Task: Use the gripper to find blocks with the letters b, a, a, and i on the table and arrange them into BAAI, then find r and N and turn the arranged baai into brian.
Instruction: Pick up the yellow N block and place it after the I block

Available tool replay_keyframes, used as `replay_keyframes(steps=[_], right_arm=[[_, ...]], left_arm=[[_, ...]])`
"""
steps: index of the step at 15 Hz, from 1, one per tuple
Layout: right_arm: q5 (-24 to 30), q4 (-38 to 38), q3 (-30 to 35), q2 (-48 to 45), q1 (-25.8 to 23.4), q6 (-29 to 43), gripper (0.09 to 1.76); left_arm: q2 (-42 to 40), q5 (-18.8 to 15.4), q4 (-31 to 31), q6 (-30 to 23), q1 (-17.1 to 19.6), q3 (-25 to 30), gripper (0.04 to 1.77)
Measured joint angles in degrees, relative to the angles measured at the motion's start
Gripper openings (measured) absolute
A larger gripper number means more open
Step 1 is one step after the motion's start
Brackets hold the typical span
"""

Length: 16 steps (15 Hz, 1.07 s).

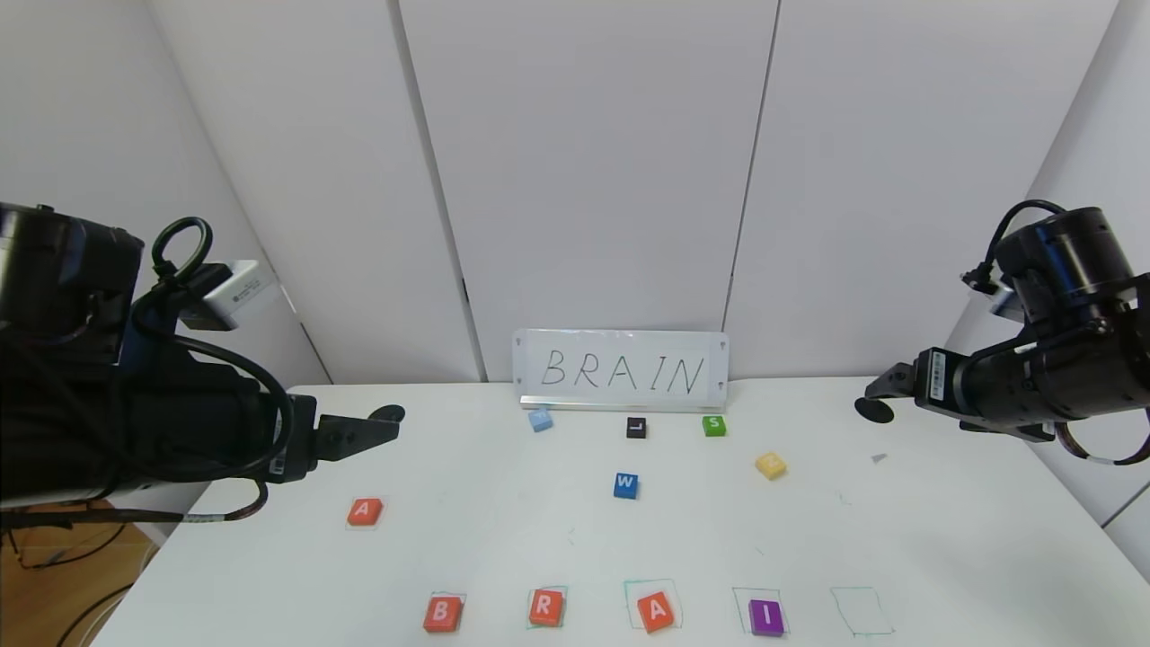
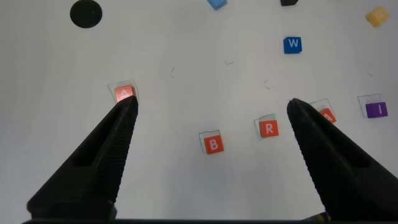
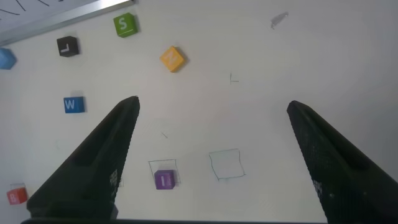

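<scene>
While both claws, the left gripper (image 1: 388, 415) and the right gripper (image 1: 876, 409), hang open and empty, B (image 1: 442, 614), R (image 1: 545, 607), A (image 1: 656, 613) and I (image 1: 766, 617) line the table's (image 1: 503, 530) near edge.

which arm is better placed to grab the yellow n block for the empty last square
The right. The N block and the empty green square both lie on the robot's right half of the table, nearer the right gripper, whose jaws are open. The left gripper hangs far across.
</scene>
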Motion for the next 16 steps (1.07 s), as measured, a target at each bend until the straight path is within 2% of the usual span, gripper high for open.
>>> replay_keyframes(steps=[4,7,12,16], right_arm=[[-1.5,7.0,-7.1,2.6,1.9,3.3,1.71],[-1.8,12.2,-14.0,6.9,3.1,9.8,1.71],[-1.8,13.2,-18.7,14.3,5.7,23.1,1.71],[-1.4,13.0,-21.6,19.9,5.7,27.4,1.71]], left_arm=[[-0.2,0.0,0.1,0.7,0.0,0.3,1.71],[-0.2,0.0,0.1,0.9,-0.2,0.5,1.71],[0.0,0.0,-0.1,2.2,-0.4,1.2,1.71],[0.4,0.1,-0.1,2.3,-0.5,1.4,1.72]])
